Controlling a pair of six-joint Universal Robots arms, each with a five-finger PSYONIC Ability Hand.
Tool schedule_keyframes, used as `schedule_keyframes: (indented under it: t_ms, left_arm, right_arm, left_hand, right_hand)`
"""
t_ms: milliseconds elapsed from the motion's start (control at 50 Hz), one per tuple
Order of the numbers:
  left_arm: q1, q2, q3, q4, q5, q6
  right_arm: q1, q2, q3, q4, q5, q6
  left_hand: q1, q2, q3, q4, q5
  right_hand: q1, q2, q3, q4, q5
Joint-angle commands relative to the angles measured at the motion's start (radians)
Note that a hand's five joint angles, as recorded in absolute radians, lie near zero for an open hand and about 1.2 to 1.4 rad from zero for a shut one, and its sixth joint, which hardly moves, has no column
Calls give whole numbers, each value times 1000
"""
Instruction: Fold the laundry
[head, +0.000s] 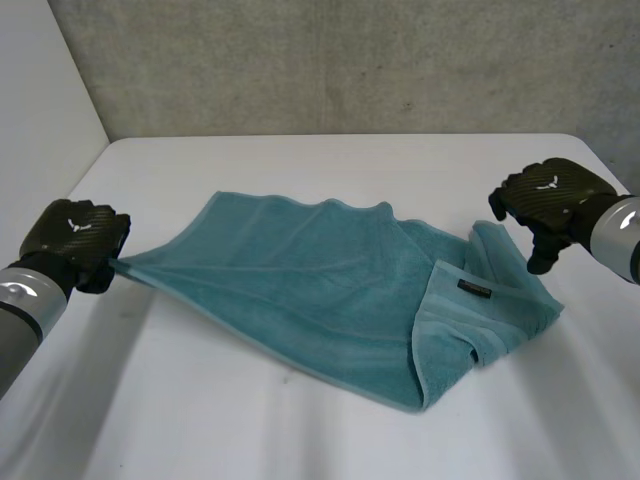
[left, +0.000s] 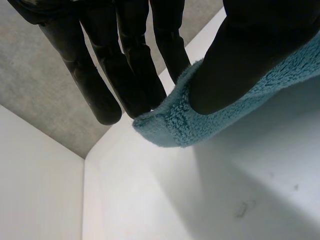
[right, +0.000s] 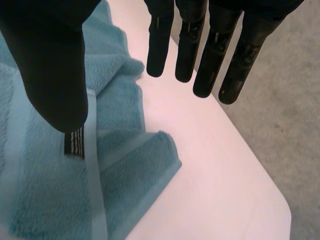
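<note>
We see a white worktop (head: 300, 430) with a smooth, matte surface, and its corners are rounded. Behind the worktop's far edge stands a rough grey wall (head: 350, 60), speckled like concrete and running the full width of the worktop. Along the worktop's left side rises a plain white panel (head: 40, 90), which meets the grey wall at the worktop's far left corner. In the left wrist view we make out a faint scuff (left: 243, 209) on the worktop. In the right wrist view a grey speckled surface (right: 290, 125) lies beyond the worktop's rounded corner.
</note>
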Motion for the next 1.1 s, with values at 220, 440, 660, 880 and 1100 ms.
schedule_keyframes:
  t_ms: [220,440,660,880,1100]
  left_arm:
    - [-9,-53,-1,11,0,1]
    - [-9,-56,-1,12,0,0]
    - [-6,-64,1,14,2,0]
    - [4,-59,2,11,-9,1]
    - [12,22,-30,-159,-14,20]
  right_arm:
    - [125,340,-210,54,-209,13]
    - [152,483,-296,152,-98,-174]
    - [142,483,-321,105,-81,-156]
    - [87,219,-236,23,21,-24]
    - [-57,15,4,290,138,-166]
  left_hand:
    - [283,197,204,200,249]
    - [283,197,204,200,249]
    - [283,197,204,200,249]
    - [283,197,204,200,249]
    - [283,197,204,200,249]
  right_hand:
    - [102,28,27,27,22]
    - [166,93,92,92,87]
    - [896,823,822,822,817]
    - [896,823,822,822,817]
    - [896,823,822,822,817]
